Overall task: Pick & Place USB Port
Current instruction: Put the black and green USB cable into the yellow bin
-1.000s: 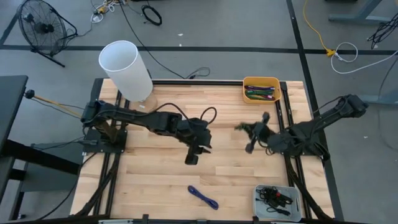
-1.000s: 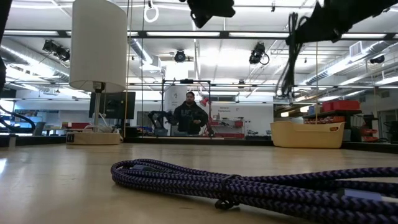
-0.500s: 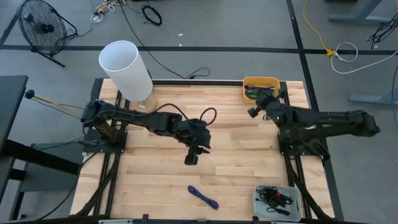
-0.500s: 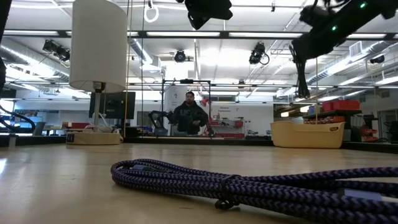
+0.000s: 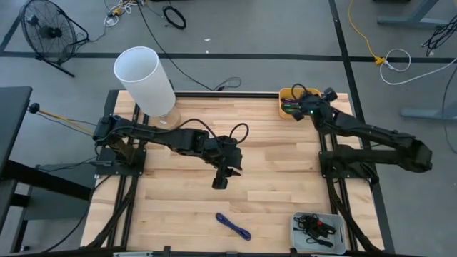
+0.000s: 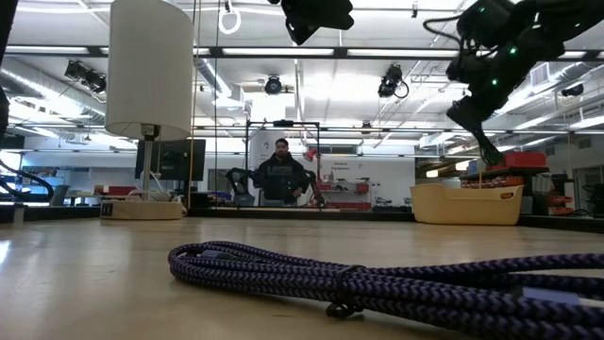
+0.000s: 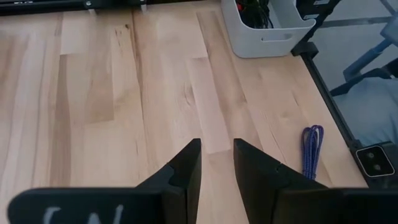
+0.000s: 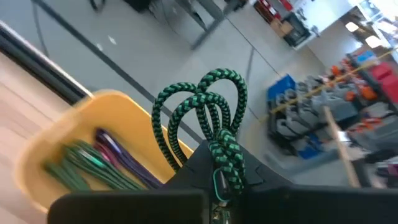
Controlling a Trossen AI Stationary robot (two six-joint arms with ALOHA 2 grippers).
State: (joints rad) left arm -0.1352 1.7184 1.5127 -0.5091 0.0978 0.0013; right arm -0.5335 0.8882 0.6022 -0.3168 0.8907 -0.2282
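Overhead and wrist views of a wooden table (image 5: 264,171) with two arms. The right gripper (image 5: 308,107) hangs above the yellow bin (image 5: 300,93) at the table's far right corner; its jaws are clenched on a coiled green cable (image 8: 211,118), whose loops stand up from the fingers with the bin's rim just beyond them in the right wrist view. Inside the bin lie more cables (image 8: 102,163), green and purple. The low view shows this gripper raised above the bin (image 6: 467,204), the cable itself not distinguishable there. The left gripper (image 5: 221,180) hovers over the middle of the table, well apart from the yellow bin; its jaws are released, with bare wood visible between the fingers (image 7: 186,168). A purple cable (image 5: 233,226) lies on the table nearer the front edge than the left gripper. A grey bin (image 5: 317,227) of dark cables sits at the front right corner, opposite the yellow bin. A white cylinder (image 5: 144,80) stands at the far left corner.
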